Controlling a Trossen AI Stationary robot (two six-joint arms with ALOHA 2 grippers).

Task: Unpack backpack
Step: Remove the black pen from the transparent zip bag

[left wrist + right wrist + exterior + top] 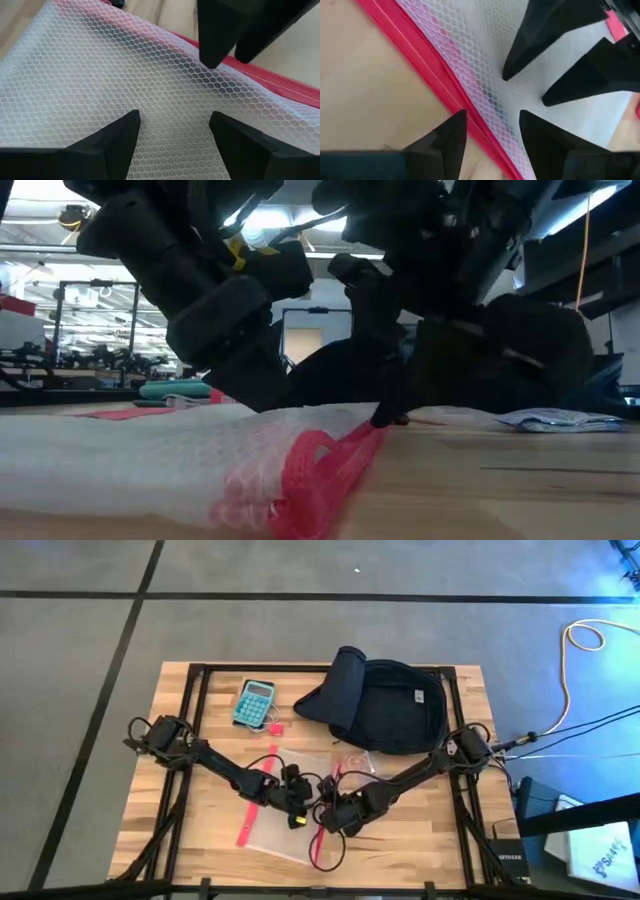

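The backpack is lying at the far middle of the tabletop, beside a teal calculator. Nearer the front, both pincers are meeting over a clear mesh pouch with red edging: the left pincer is hovering spread above the mesh, and the right pincer is straddling the red zip edge, spread too.

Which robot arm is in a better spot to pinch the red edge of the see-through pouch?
Probably the right. The right gripper is open with the red zipper edge running between its fingers. The left gripper is open over plain mesh, with the red edge farther off.
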